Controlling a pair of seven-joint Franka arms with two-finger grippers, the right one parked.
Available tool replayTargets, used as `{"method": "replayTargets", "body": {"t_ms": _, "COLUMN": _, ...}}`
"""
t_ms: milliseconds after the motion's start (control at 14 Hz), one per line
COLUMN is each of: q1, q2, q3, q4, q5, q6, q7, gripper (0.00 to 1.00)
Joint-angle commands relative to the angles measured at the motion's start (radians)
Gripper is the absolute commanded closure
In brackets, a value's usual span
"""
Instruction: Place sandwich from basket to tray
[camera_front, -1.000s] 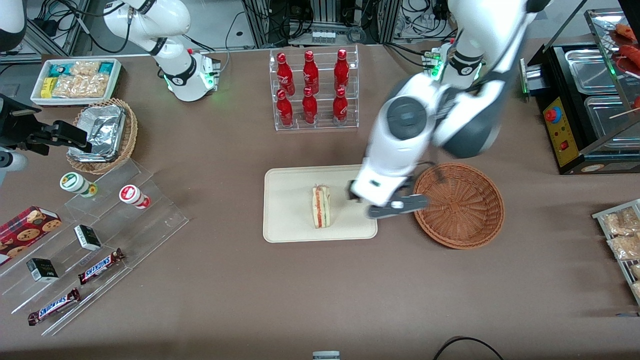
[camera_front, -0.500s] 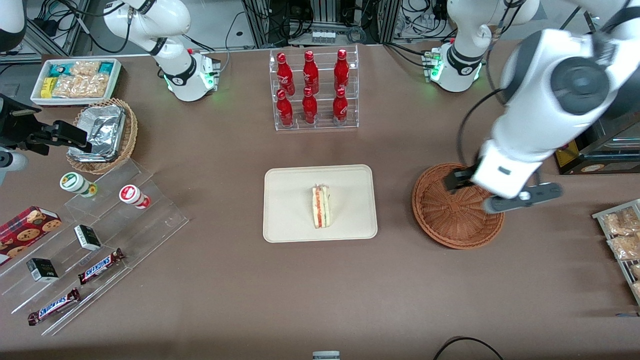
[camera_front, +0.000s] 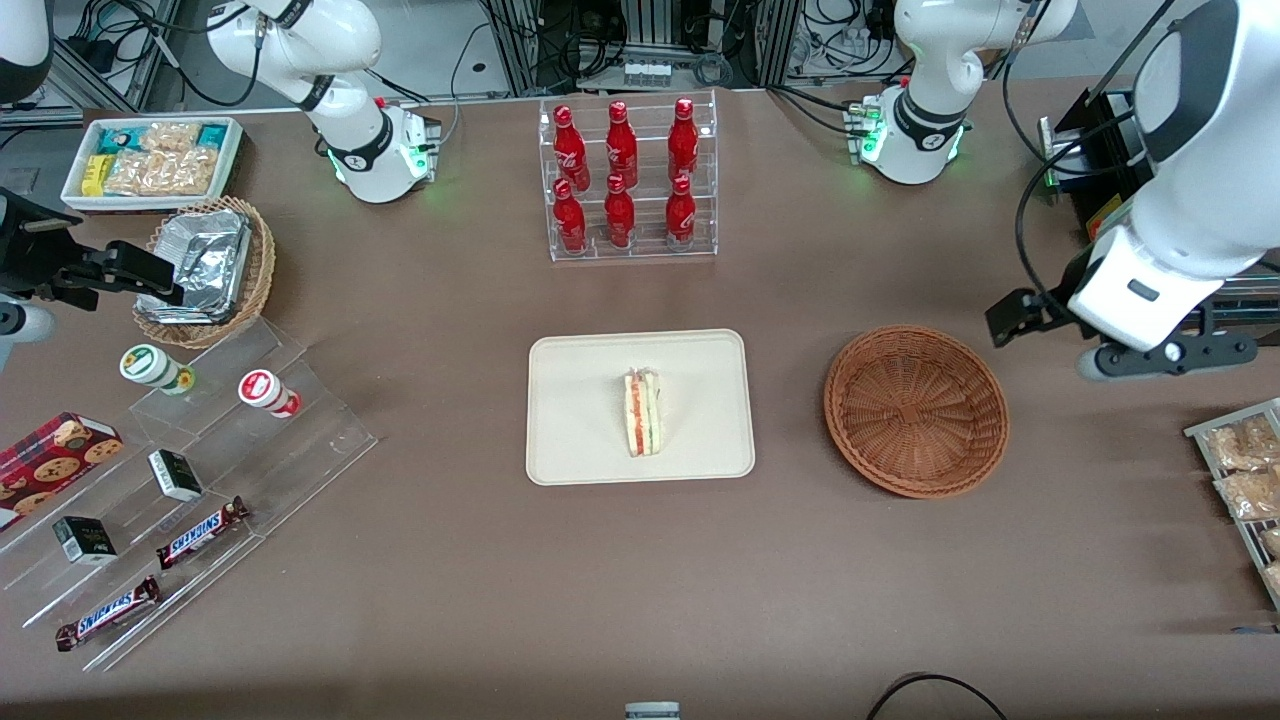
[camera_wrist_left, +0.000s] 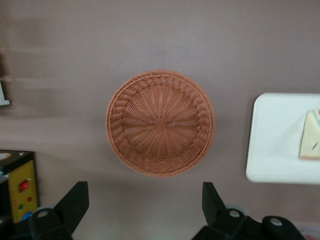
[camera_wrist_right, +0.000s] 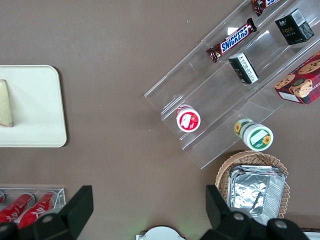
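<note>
A robotics lab staged as a snack shop: racked red bottles (camera_front: 622, 180), candy bars (camera_front: 200, 532) on acrylic steps, cabling overhead.

The gripper (camera_wrist_left: 145, 210) hangs high above the table, fingers spread wide.

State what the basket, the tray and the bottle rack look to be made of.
Basket: woven wicker or rattan, reddish-brown, strands radiating from the centre. Tray: likely moulded plastic, matte cream, rounded corners, low rim. Bottle rack: clear acrylic, see-through walls with bright edges. The end effector hangs open above the table beside the basket, holding nothing.
</note>
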Motion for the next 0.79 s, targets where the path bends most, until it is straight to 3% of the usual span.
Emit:
{"method": "replayTargets", "body": {"t_ms": 0, "q1": 0.057, "q2": -0.063, "q3": -0.01, "q4": -0.037, "q5": -0.014, "q6": -0.031, "q7": 0.123, "gripper": 0.0}}
{"method": "replayTargets", "body": {"t_ms": 357, "q1": 0.085, "q2": -0.042, "q3": 0.009, "q4": -0.014, "q5": -0.05, "q6": -0.025, "q7": 0.122, "gripper": 0.0}}
{"method": "replayTargets", "body": {"t_ms": 643, "q1": -0.046, "q2": -0.04, "q3": 0.173, "q4": 0.005, "q5": -0.06, "q6": -0.018, "q7": 0.134, "gripper": 0.0}}
{"method": "replayTargets", "body": {"t_ms": 714, "q1": -0.047, "q2": -0.04, "q3": 0.175, "q4": 0.008, "q5": -0.058, "q6": -0.016, "q7": 0.149, "gripper": 0.0}}
